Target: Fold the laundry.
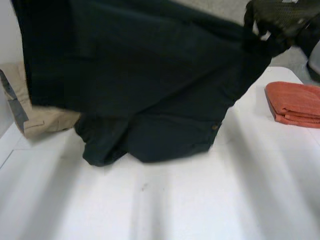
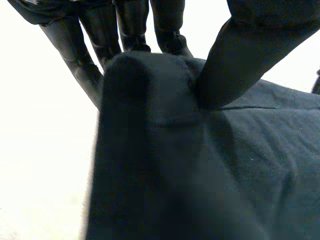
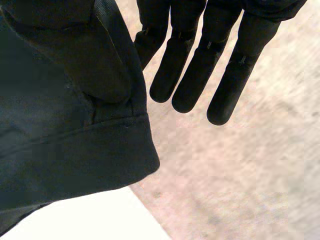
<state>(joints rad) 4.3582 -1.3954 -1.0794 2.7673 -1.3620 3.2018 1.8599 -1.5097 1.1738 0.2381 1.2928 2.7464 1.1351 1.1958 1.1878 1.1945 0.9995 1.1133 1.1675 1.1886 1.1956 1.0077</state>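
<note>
A dark, nearly black garment (image 1: 150, 85) hangs spread across the table's back, its lower part in the air above the white table (image 1: 200, 200). My right hand (image 1: 280, 20) holds its upper right corner up high. In the right wrist view the right hand (image 3: 200, 65) pinches the hemmed corner of the garment (image 3: 60, 125) between thumb and one finger, the other fingers straight. In the left wrist view the left hand (image 2: 125, 25) pinches a fold of the garment (image 2: 175, 175), its thumb (image 2: 240, 60) pressing the cloth against the fingers.
A folded orange-red cloth (image 1: 295, 102) lies at the table's right side. A beige garment (image 1: 30, 115) sits at the left, partly behind the dark one. Speckled floor (image 3: 240, 175) lies beyond the table's edge under the right hand.
</note>
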